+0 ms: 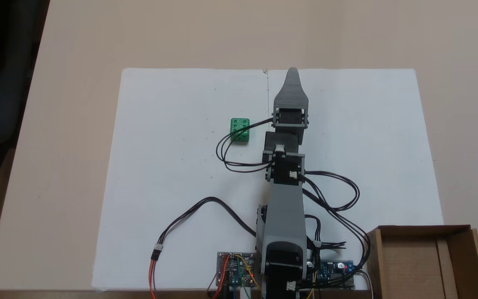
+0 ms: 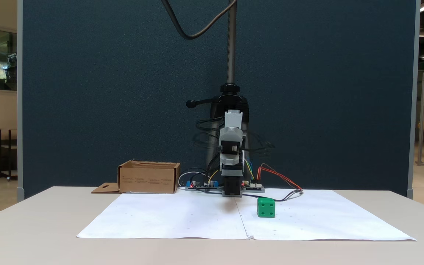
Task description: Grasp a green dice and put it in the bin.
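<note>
The green dice (image 1: 240, 129) sits alone on the white paper (image 1: 172, 174), out in the open so the arm can get at it from above. In the fixed view from above it lies to the left of the gray gripper (image 1: 292, 74), well apart from it — nothing is touching it. The top face shows six dots.

The gripper points away from the arm's base, up over the paper. Its two jaws line up one behind the other, so I cannot tell if they are apart or together. It holds nothing that I can see.

The cardboard bin (image 1: 457, 238) waits at the corner by the arm's base (an easy swing away, I think). It is empty inside. In the fixed view from the front, small print runs along the bin's side — too tiny to read.
</note>
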